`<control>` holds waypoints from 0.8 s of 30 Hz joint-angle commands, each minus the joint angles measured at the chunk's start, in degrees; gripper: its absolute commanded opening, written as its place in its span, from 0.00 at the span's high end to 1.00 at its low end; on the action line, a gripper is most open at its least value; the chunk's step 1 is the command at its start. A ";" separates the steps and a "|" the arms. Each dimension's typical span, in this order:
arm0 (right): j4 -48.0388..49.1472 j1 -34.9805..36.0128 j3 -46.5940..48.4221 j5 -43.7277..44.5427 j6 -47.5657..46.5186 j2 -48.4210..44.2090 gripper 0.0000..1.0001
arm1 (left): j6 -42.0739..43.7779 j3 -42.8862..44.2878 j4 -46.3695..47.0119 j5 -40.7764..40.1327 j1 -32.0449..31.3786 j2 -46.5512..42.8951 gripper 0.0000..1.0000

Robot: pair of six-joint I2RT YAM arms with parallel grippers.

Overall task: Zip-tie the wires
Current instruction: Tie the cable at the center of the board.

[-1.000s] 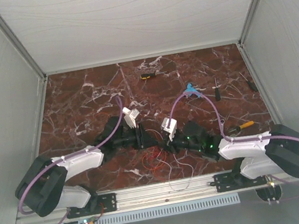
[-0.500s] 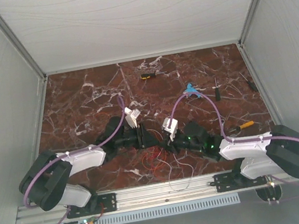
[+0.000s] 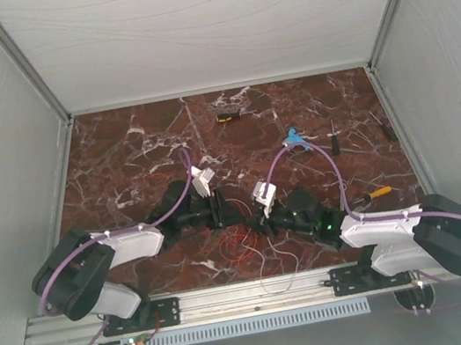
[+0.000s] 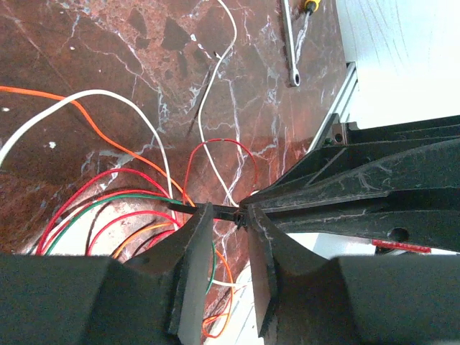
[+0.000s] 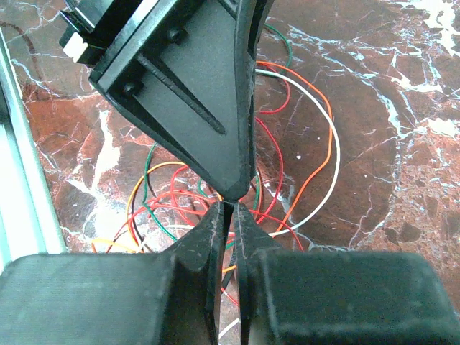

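The wires [image 3: 242, 245] lie in a loose tangle of red, white, orange and green loops on the bench [image 3: 120, 156], close to its near edge and between the two arms. The heap has no single long axis. From above, a few stray strands trail off it toward the near rail.

Right over the tangle the two arms meet tip to tip. The left fingers [image 4: 192, 262] stand a little apart, and a thin black strip [image 4: 188, 206] crosses at their tips. I can't tell whether they pinch it. The right fingers [image 5: 208, 244] are pressed almost together, with only a slit between them and something thin and dark caught in it. Off to the right, a yellow-handled screwdriver [image 3: 375, 194] lies beside the right arm.
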 commanded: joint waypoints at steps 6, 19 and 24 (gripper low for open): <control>3.99 -0.19 -0.04 -0.67 -1.08 -0.29 1.00 | -3.17 -0.47 7.02 0.47 0.80 1.04 0.75; 4.18 -0.16 0.10 0.20 -0.80 0.28 1.00 | -5.13 -1.02 11.80 3.26 0.89 2.04 1.00; 3.13 -0.16 0.27 2.41 -0.56 0.45 1.00 | -3.14 -1.21 5.20 -0.94 0.89 -0.76 1.00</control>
